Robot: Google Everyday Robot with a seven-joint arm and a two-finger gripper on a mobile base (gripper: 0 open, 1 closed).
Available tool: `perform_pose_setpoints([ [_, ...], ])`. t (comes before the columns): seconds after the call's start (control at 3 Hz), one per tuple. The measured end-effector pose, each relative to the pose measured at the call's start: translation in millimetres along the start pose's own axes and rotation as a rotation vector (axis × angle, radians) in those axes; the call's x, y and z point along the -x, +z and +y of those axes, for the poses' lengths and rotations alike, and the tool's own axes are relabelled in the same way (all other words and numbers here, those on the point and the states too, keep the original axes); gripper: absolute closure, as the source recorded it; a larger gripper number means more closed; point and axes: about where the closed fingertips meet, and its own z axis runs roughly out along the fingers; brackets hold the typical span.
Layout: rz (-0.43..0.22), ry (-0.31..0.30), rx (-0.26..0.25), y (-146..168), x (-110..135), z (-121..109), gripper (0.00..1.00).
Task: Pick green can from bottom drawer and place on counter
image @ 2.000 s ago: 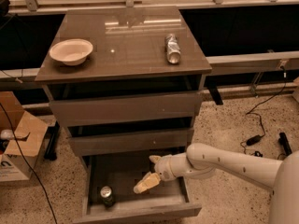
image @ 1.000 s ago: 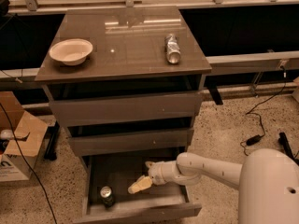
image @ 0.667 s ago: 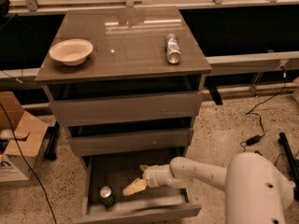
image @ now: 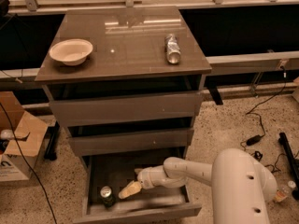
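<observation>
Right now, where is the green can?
The green can stands upright in the front-left corner of the open bottom drawer, low in the camera view, with the gripper close on its right.

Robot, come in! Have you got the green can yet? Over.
Gripper down in bottom drawer, just right of green can, no grab yet. Can upright, front left corner. Nothing between them. Over.

In the pulled-out bottom drawer (image: 140,211), the upright can (image: 107,195) stands at the front left. The pincer (image: 128,189) reaches in from the right, just beside that can, seemingly not touching it. Above, on the worktop (image: 126,55), a bowl (image: 71,51) sits at the left and a toppled can (image: 172,48) lies at the right, well apart
</observation>
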Motion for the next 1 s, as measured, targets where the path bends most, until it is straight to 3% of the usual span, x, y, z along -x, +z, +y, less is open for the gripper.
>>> perform_pose_setpoints([
  [0.67, -0.005, -0.020, 0.076, 68, -26, 1, 0.00],
  [1.0, -0.003, -0.042, 0.108, 102, -26, 7, 0.00],
])
